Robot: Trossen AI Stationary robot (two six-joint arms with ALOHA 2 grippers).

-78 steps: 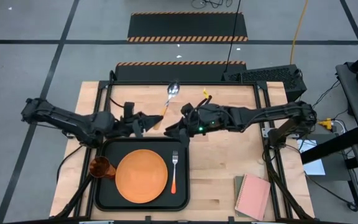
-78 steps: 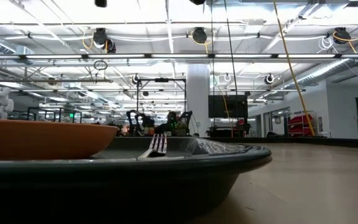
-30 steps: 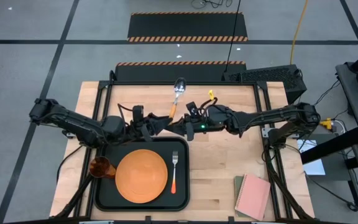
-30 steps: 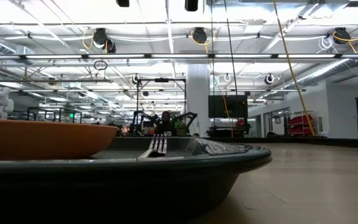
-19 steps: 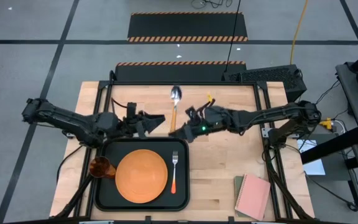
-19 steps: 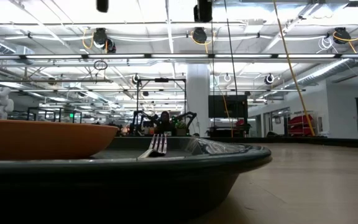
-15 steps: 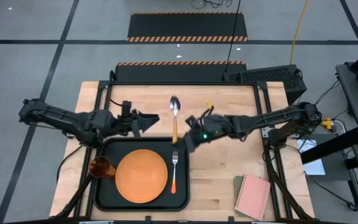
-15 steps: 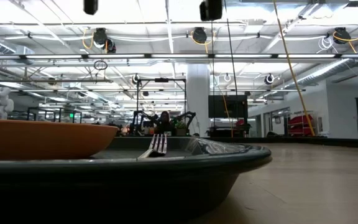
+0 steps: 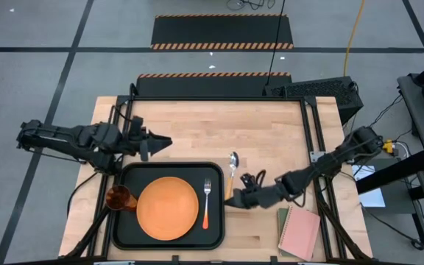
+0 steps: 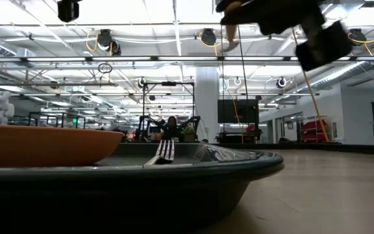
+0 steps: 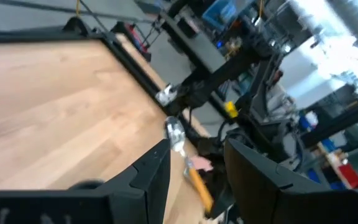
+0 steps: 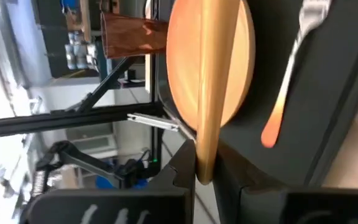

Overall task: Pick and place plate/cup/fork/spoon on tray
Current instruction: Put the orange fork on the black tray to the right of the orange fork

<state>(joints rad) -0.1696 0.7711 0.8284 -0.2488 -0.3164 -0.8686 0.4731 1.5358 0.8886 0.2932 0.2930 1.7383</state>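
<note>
The black tray (image 9: 216, 221) lies near the table's front left. It holds the orange plate (image 9: 168, 208) and the fork (image 9: 207, 202), while the amber cup (image 9: 118, 197) stands at its left rim. My right gripper (image 9: 231, 199) hovers beside the tray's right rim, shut on the spoon (image 9: 232, 173), whose silver bowl points toward the far edge. In the right wrist view the spoon handle (image 12: 211, 81) runs over the plate (image 12: 185, 56). My left gripper (image 9: 164, 141) stands open past the tray's far left corner, with nothing between its fingers (image 11: 156, 171). My right gripper pinches the free end of the spoon's orange handle (image 12: 205, 163) between its two fingers. The fingers come from the table's right, slanting, and lie across the handle. The spoon sticks out sideways from them, lifted clear of the table and tray.
A pink notebook (image 9: 300, 232) lies at the near right corner. Dark equipment (image 9: 315, 90) sits past the far right corner. Bare wood spreads across the table's far half and between the tray and the notebook.
My right gripper has carried the spoon from the far middle of the table toward the near edge and down, to beside the tray's right rim, rolling its wrist on the way. My left gripper has drawn back from the spoon toward the table's left edge.
</note>
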